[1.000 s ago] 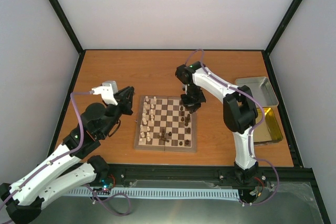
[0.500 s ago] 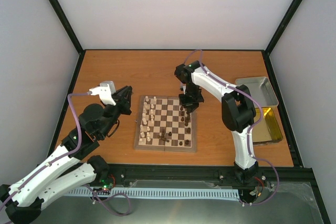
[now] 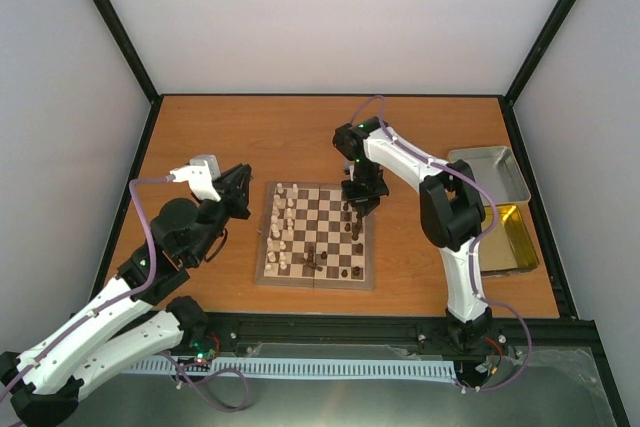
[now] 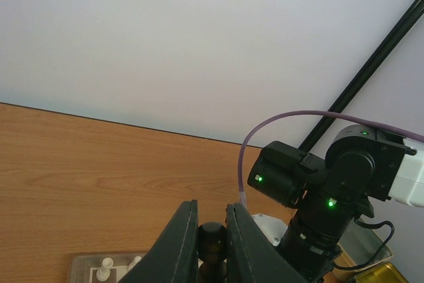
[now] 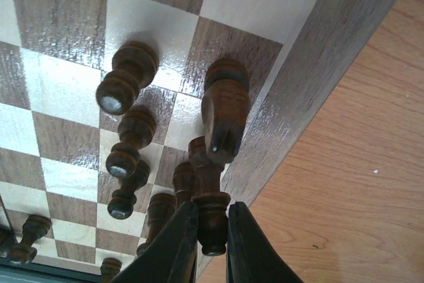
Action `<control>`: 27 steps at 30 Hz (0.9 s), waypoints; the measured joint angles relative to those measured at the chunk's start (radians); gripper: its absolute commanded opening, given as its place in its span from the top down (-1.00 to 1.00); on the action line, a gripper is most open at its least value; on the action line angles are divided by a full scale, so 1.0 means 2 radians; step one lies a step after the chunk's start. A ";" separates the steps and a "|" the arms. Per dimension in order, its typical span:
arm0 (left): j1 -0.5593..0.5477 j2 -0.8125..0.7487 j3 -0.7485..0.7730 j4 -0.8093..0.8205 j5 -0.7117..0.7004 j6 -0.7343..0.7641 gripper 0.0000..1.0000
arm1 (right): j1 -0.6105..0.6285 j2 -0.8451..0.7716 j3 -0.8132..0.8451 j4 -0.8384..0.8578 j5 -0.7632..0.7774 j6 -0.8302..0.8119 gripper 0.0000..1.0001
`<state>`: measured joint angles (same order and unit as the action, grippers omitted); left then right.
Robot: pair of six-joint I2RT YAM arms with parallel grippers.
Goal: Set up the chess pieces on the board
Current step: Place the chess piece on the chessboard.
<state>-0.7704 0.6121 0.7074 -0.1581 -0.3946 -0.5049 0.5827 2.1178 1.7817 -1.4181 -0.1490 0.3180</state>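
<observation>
Over the board's right-hand edge, the right gripper points straight down w/ its fingers closed on a dark chessman, pinched near the top so it hangs upright. That grip prob. serves to stand the piece squarely on an edge-file square. Whether its base touches the wood yet can't be told. Just beyond the fingertips stands a taller dark piece on the same edge file. Beside it, one file inward, a row of dark pawns runs away across the board, whose brown border lies directly under the gripper's outer finger. Further out, at the opposite edge, the cream-white chessmen stand in their ranks. A few dark men are loose btwn the two camps, so the setup looks partly done. Two metal trays sit close together on the gripper's outer side. The left gripper is raised clear of the board's other edge and angled up. It is closed on what looks like a dark pawn, likely parked there, out of the way.
</observation>
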 measured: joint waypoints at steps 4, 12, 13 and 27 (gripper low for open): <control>0.000 0.000 0.000 0.000 -0.001 0.000 0.95 | 0.000 0.005 0.000 0.000 0.005 0.000 0.71; 0.000 0.000 -0.001 0.000 -0.002 0.000 0.95 | -0.002 0.007 0.008 0.001 0.005 0.000 0.63; 0.000 0.000 -0.001 0.000 -0.002 0.000 0.95 | -0.002 0.007 0.010 0.001 0.004 0.000 0.62; 0.000 0.000 -0.002 0.000 -0.002 0.000 0.95 | -0.003 0.015 0.025 0.000 -0.003 0.002 0.31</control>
<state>-0.7704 0.6125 0.7025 -0.1581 -0.3985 -0.5049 0.5762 2.1479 1.8320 -1.4181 -0.1543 0.3229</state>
